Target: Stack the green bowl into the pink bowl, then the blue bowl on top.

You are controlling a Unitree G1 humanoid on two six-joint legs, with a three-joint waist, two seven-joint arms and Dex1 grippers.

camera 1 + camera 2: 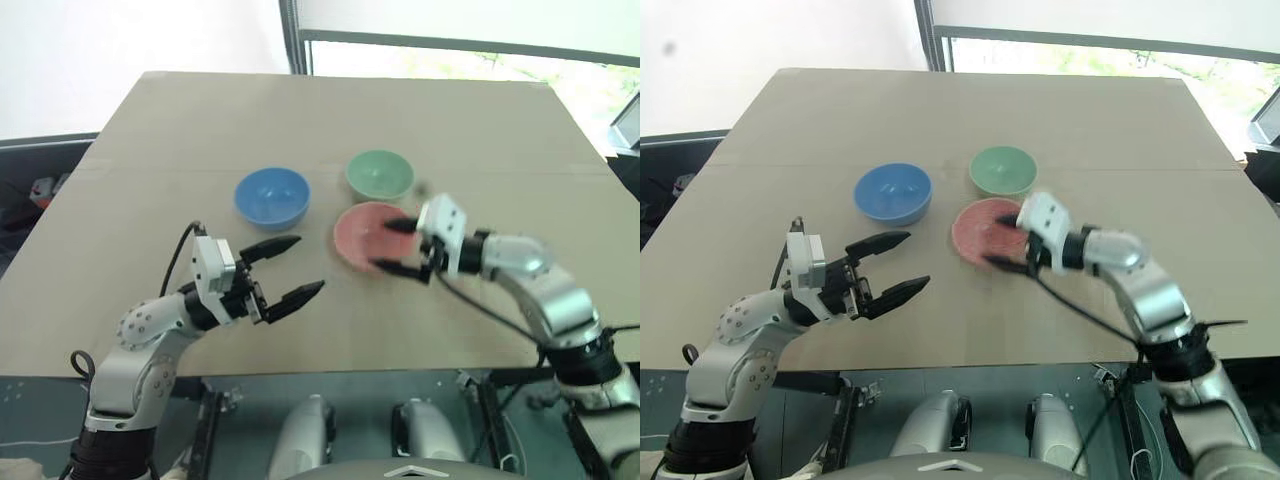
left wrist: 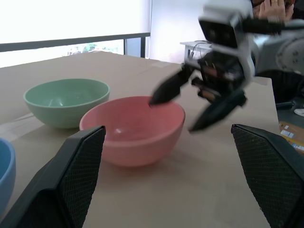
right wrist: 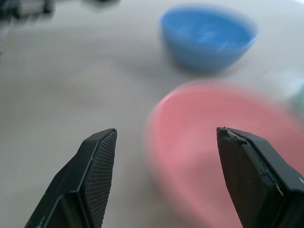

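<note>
The right gripper (image 1: 396, 246), fingers spread wide and empty, straddles the near rim of the pink bowl (image 1: 362, 238), apparently without touching it. The green bowl (image 1: 380, 174) stands just behind the pink bowl, farther from this arm. The left gripper (image 1: 293, 268), also wide open, hovers well short of the pink bowl; the blue bowl (image 1: 271, 196) sits left of it.

A big flat table covered with plain brown cardboard (image 1: 200, 130) is seen. Behind it, a wide bright window with a dark grey frame (image 1: 292, 35) is seen, and green leaves (image 1: 500, 62) are seen outside the glass.
</note>
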